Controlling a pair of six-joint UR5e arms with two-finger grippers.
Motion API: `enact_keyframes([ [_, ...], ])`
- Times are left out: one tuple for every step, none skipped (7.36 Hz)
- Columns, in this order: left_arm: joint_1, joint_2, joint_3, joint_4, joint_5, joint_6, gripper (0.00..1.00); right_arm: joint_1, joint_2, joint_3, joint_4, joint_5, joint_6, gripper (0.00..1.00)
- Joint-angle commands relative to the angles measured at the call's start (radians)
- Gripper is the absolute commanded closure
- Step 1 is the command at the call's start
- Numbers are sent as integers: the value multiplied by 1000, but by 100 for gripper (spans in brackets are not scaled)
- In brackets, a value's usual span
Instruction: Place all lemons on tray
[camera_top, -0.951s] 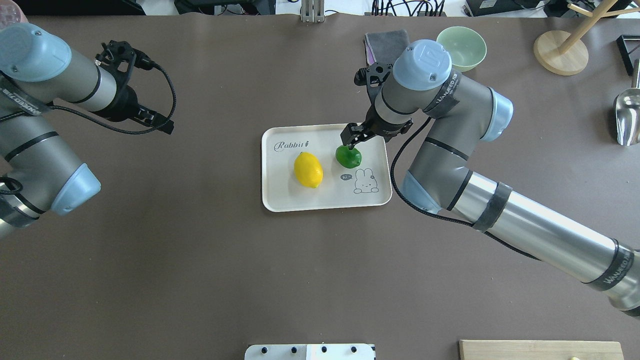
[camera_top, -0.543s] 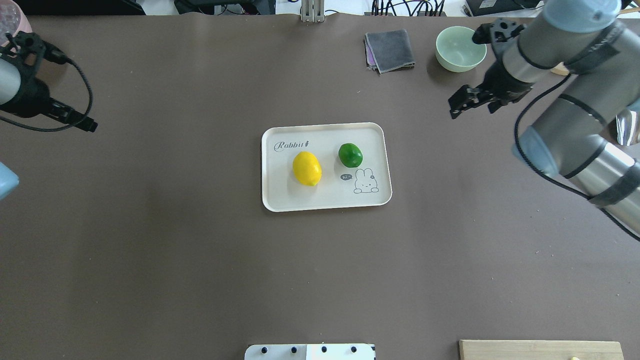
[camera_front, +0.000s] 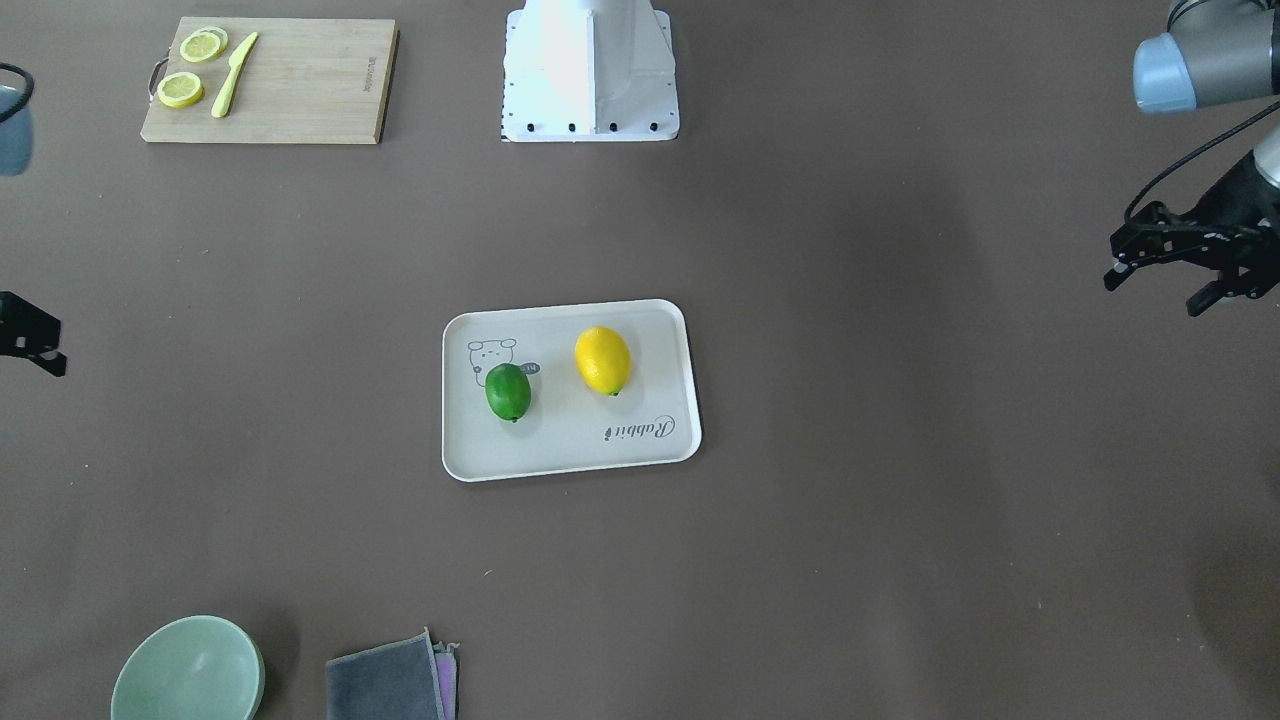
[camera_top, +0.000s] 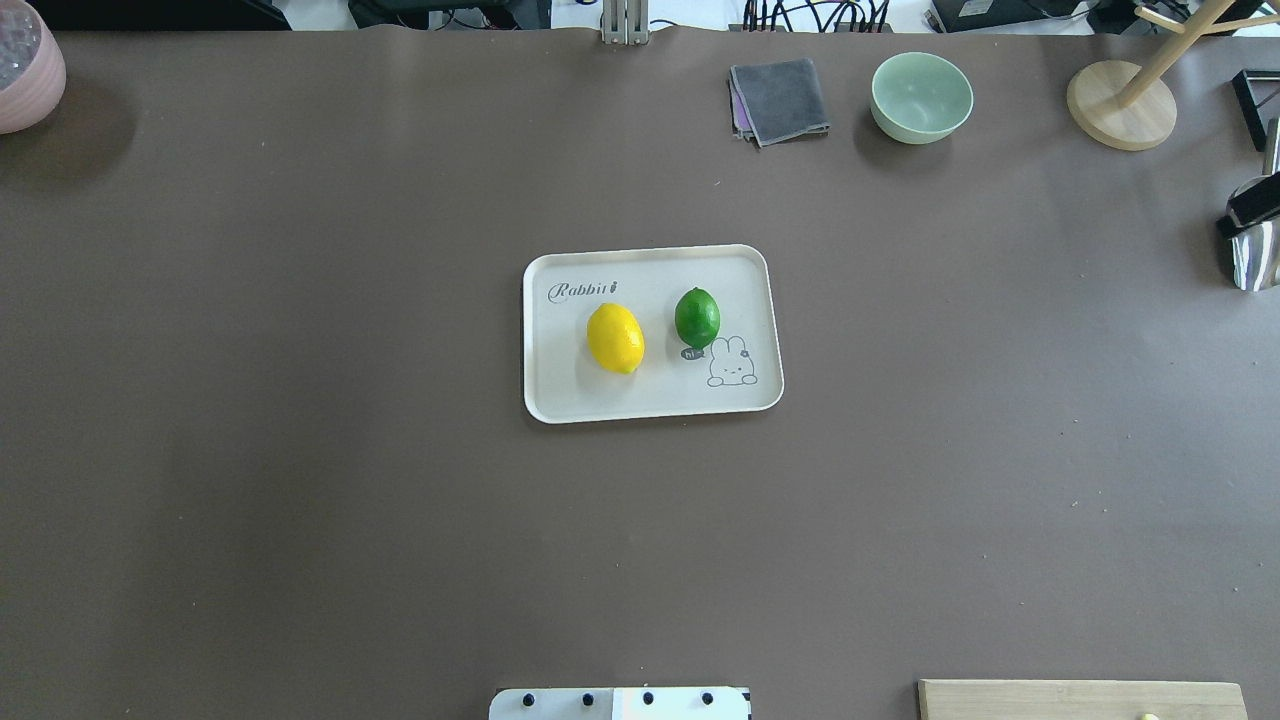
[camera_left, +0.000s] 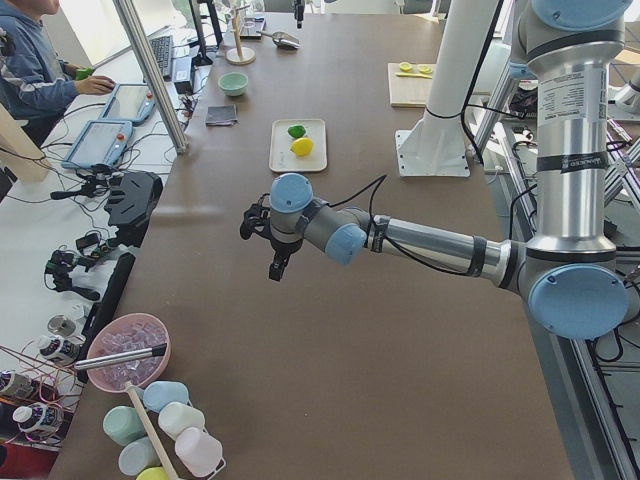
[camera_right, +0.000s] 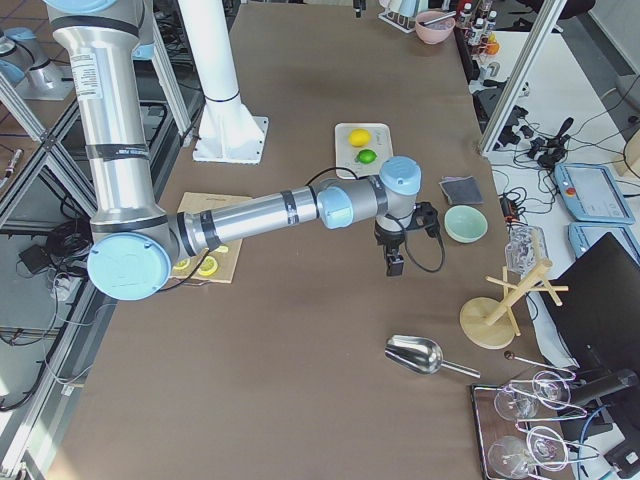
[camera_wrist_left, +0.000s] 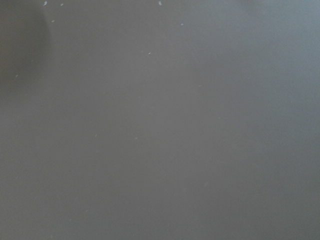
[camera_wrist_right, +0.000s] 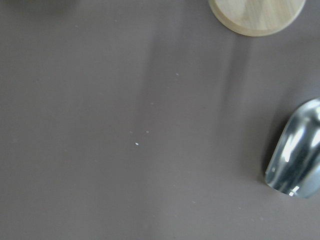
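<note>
Lying on the tray (camera_top: 640, 398): yellow lemon (camera_top: 615, 338) toward left edge, green lemon (camera_top: 697, 318) toward right; left gripper (camera_front: 1153, 293) spread, empty; right gripper (camera_right: 393, 263): spread, empty.

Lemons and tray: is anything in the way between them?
Nothing visible does. The yellow lemon and the green lemon both already lie on the tray, apart from each other.
</note>
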Motion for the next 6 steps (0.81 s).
enact_keyframes([
  [-64, 78, -8, 5, 13, 19, 2, 121, -108, -15, -12, -15, -81, 0],
  [-66, 78, 17, 26, 15, 19, 2, 161, -139, -15, -9, -16, -83, 0],
  [-90, 71, 34, 88, 15, 21, 2, 178, -162, -10, 0, -20, -84, 0],
  [-120, 65, 25, 145, 4, 22, 2, 177, -159, -10, -1, -47, -86, 0],
  [-149, 57, 25, 213, -43, 22, 2, 172, -158, -12, -3, -76, -88, 0],
  [-160, 54, 20, 259, -50, 22, 2, 169, -156, -16, -3, -66, -88, 0],
])
